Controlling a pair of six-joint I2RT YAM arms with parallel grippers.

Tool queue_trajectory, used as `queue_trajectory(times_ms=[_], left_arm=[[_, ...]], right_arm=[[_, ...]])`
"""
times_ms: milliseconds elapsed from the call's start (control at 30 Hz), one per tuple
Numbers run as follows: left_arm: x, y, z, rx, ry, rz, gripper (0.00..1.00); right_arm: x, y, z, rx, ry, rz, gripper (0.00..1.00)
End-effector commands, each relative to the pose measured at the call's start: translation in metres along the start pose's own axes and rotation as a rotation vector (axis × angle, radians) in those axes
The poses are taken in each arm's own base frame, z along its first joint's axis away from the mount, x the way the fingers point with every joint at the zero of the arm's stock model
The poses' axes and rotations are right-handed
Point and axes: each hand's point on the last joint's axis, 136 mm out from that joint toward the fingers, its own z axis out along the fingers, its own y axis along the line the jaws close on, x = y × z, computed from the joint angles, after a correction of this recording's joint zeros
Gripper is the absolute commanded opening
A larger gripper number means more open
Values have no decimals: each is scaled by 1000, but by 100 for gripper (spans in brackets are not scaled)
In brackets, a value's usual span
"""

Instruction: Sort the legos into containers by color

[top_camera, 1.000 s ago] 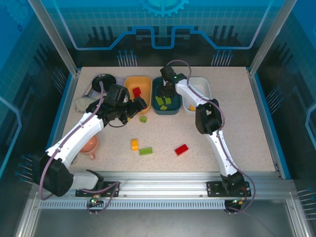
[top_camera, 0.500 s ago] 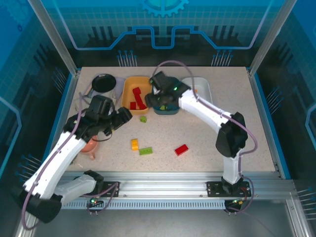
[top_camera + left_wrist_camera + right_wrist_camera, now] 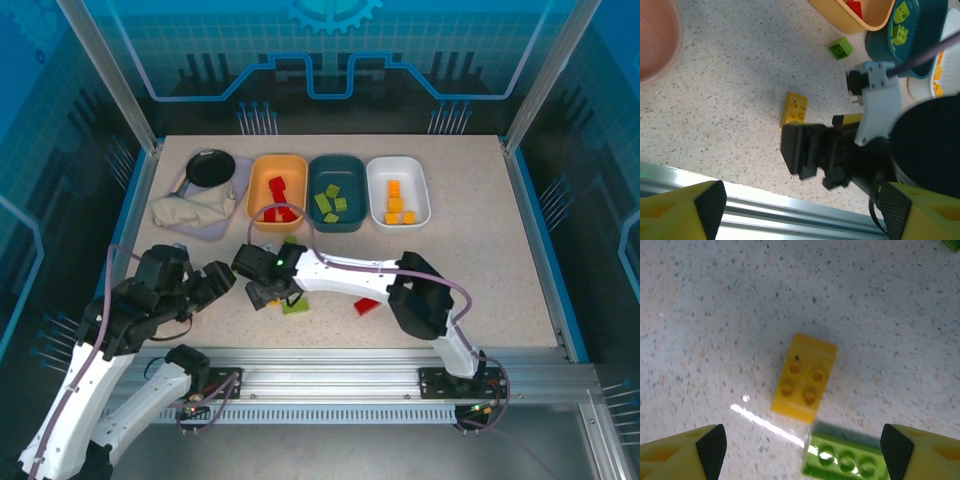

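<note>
A yellow lego [image 3: 804, 376] lies flat on the table, and a long green lego [image 3: 847, 460] lies just beside its near end. My right gripper [image 3: 804, 455] hovers open right above them, both fingers spread wide with nothing between. From above, the right gripper [image 3: 265, 291] reaches across to the left of centre. My left gripper [image 3: 220, 279] is open and empty, drawn back at the near left. A small green lego [image 3: 290, 240] and a red lego [image 3: 368, 306] lie loose. The orange-yellow container [image 3: 262, 178] holds red legos, the teal container [image 3: 352, 188] green ones, the white container [image 3: 416, 190] orange ones.
A black pan [image 3: 211, 167] and a beige cloth [image 3: 188, 211] sit at the back left. A pink cup [image 3: 650, 40] stands close to the left arm. The aluminium rail [image 3: 330, 360] runs along the near table edge.
My right arm swung from the teal container down and left to above the yellow lego, and its jaws opened wider. My left arm pulled back toward the near left.
</note>
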Motion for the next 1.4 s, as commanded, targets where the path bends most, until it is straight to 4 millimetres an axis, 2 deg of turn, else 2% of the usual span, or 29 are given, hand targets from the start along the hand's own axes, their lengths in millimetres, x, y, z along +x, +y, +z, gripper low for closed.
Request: queue_trajectory(times_ms=[0,133,200,233,567,733,800,867,933,1000,1067,1133,1267,1367], left_arm=[[9,4,-4,8,33,17,84],[13,3,-7,23,48,30,84],[13,1,-8,29,53,41,84],[13,1,-9,31,52,47,84],[17,-3,-6,52,79,61,83],[20,-5,0,62,91,53,83],[20,-7,2,75,95,49,83],[20,-15,5,101,107,51,83],[19,-29,11,147,131,54,83],[17,-48,19,201,154,53,83],[11,-68,29,256,168,46,83],[2,-90,41,300,170,40,83],[-13,-132,71,339,178,68,83],[-21,-167,95,363,187,95,83]], right_arm=[[8,-6,13,95,25,77,84],[6,0,29,100,38,92,80],[5,1,31,103,46,104,77],[11,0,43,121,66,103,75],[18,-9,62,156,88,115,45],[8,-11,54,141,65,105,32],[-1,-16,44,136,40,113,30],[-20,-25,18,116,-12,129,29],[-41,-43,-10,109,-64,150,29],[-58,-68,-36,112,-111,175,29],[-72,-102,-57,125,-146,203,29],[-83,-144,-77,143,-173,235,29],[-93,-230,-90,189,-176,295,29],[-100,-289,-85,204,-151,353,29]])
